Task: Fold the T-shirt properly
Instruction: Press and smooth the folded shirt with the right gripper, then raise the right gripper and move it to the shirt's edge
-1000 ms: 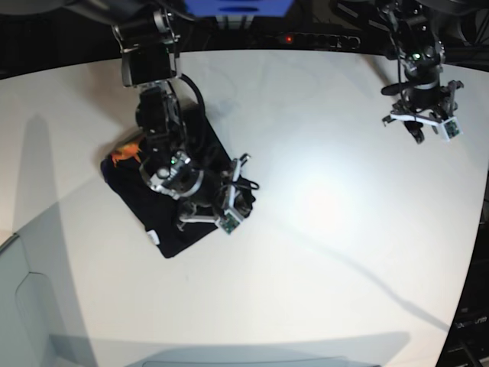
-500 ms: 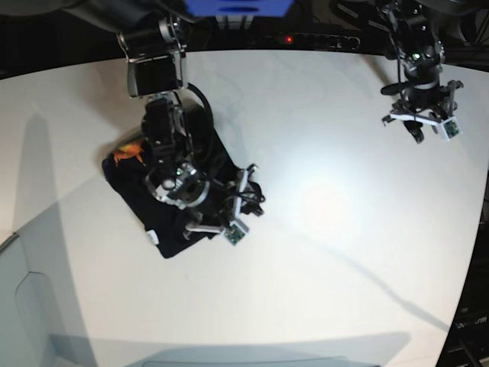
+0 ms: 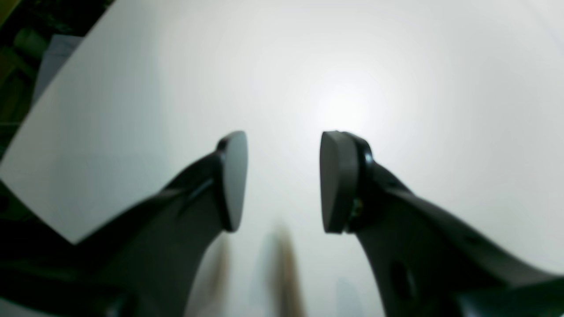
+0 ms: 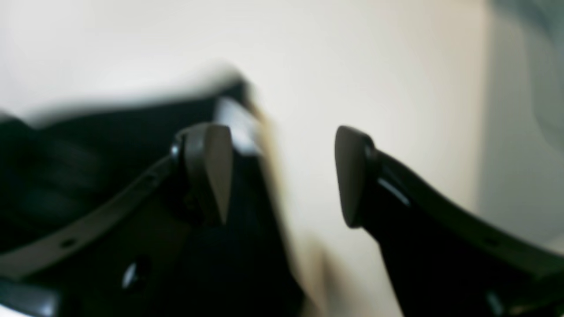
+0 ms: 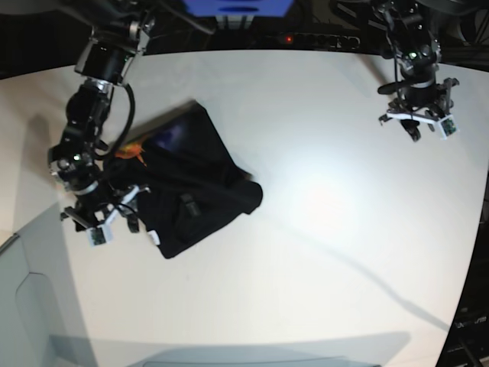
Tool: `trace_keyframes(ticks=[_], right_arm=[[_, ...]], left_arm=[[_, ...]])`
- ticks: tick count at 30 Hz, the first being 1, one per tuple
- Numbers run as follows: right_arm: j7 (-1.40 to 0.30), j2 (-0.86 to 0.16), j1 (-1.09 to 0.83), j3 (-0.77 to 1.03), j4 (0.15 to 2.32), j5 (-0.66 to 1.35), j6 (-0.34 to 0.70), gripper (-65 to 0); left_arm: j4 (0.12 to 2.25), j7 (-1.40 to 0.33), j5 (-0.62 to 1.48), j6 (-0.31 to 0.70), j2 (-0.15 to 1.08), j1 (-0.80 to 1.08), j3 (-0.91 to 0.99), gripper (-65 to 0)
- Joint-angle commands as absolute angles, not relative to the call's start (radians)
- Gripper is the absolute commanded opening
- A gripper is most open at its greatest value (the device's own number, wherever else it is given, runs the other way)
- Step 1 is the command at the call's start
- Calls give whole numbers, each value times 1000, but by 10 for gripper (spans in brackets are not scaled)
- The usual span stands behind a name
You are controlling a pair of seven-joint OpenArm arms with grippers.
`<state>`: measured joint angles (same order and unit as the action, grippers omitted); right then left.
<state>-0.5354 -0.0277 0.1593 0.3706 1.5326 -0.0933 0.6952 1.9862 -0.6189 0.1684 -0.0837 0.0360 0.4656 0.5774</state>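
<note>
right gripper (image 5: 103,222): left of frame in base view, at the shirt's left edge, just off the cloth. Fingers (image 4: 211,171) spread wide, nothing between them; wrist view shows black cloth behind the left pad and bare table under the gap.
shirt (image 5: 195,191): black, left of centre on the table (image 5: 321,252), bunched into a rough compact block, long axis running upper left to lower right. Edges uneven, a lump at the right end. Small white tag (image 5: 154,239) at the lower-left edge, orange bit (image 5: 131,151) at the upper-left edge.
fold state: my read, partly folded, not tidy yet.
handling: soft, light, limp. Won't hold shape, and layers will slide over each other. Thin single edges will sag, so a pinch should take all layers at once.
grip point: I'd pinch a corner or hem at the lower-left edge by the tag, or the lumpy right end to flatten it. Avoid mid-panel, it only tents.
left gripper (image 5: 419,122): upper right of base view, well apart from the shirt, over bare table. Fingers (image 3: 337,180) parted, empty.
</note>
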Motion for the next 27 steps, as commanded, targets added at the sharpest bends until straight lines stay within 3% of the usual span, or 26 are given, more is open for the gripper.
trace_keyframes(ticks=[1, 6, 12, 27], right_arm=[[-506, -41, 180, 395, 1524, -70, 698, -274], [-504, -77, 127, 527, 1445, -70, 698, -274], [-504, -41, -16, 516, 1483, -67, 698, -274], [-509, 22, -285, 515, 1893, 153, 698, -274]], left_arm=[[2006, -596, 165, -88, 42, 466, 578, -388], [2006, -596, 165, -88, 42, 466, 578, -388], [2006, -596, 165, -88, 50, 466, 581, -388], [2020, -596, 165, -88, 47, 495, 584, -389]])
